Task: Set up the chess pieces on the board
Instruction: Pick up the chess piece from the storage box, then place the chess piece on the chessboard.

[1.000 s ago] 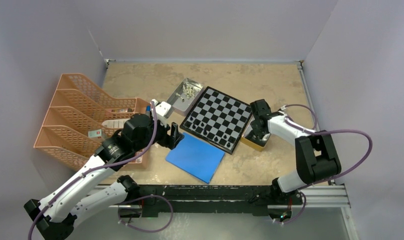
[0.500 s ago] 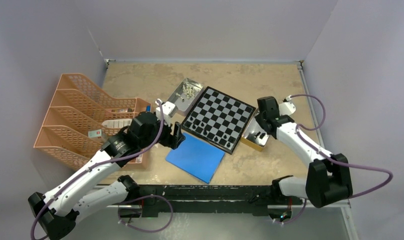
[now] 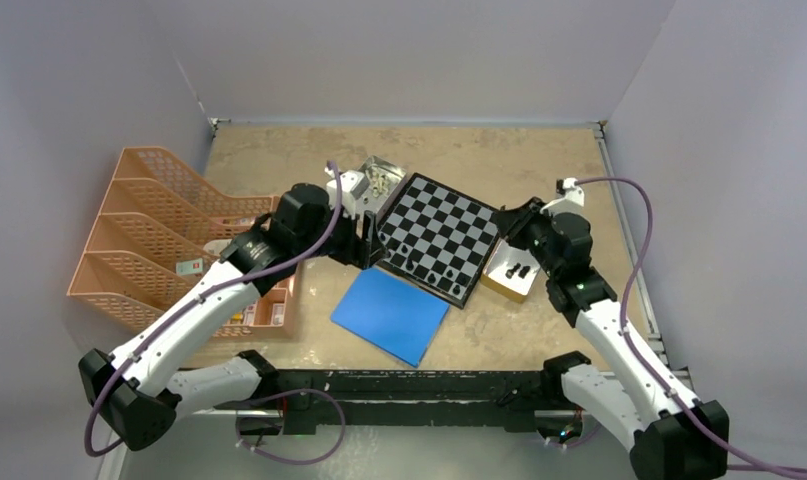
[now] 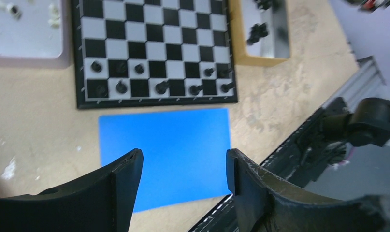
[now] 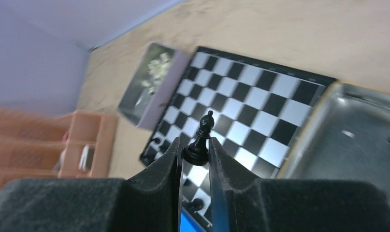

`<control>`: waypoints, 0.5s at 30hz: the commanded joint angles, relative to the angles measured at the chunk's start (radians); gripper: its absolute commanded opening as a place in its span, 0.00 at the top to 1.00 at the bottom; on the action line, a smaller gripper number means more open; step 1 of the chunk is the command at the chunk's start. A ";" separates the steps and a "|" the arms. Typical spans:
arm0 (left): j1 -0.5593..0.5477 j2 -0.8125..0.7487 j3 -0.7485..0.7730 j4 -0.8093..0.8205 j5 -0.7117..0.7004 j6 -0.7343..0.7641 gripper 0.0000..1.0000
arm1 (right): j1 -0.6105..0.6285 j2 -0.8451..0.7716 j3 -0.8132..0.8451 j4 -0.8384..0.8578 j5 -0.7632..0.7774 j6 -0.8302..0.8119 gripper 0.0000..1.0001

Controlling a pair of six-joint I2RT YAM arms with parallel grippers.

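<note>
The board (image 3: 449, 215) lies mid-table, with several black chess pieces (image 3: 434, 274) on its two near rows; they also show in the left wrist view (image 4: 161, 87). My right gripper (image 3: 524, 222) is raised by the board's right edge, above the gold tray. It is shut on a black piece (image 5: 202, 137), held upright by its base between the fingertips (image 5: 176, 150). My left gripper (image 3: 371, 240) is open and empty at the board's near-left corner, above the blue sheet (image 4: 164, 154). Cream pieces (image 3: 379, 181) lie in the silver tray.
A gold tray (image 3: 499, 283) right of the board holds black pieces (image 3: 516, 270). A silver tray (image 3: 359, 205) touches the board's left side. An orange file rack (image 3: 169, 235) stands at the left. The blue sheet (image 3: 391, 315) lies in front of the board.
My right gripper rose out of the gold tray holding a black piece and turned toward the board. My left arm moved only a little, staying by the board's near-left corner.
</note>
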 commanded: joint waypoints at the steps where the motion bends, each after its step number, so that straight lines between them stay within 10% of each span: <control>1: 0.012 0.066 0.140 0.068 0.157 -0.030 0.38 | 0.033 -0.037 -0.041 0.251 -0.328 -0.170 0.94; 15: 0.022 0.115 0.161 0.349 0.574 -0.012 0.51 | 0.268 -0.134 -0.215 0.760 -0.748 -0.177 0.88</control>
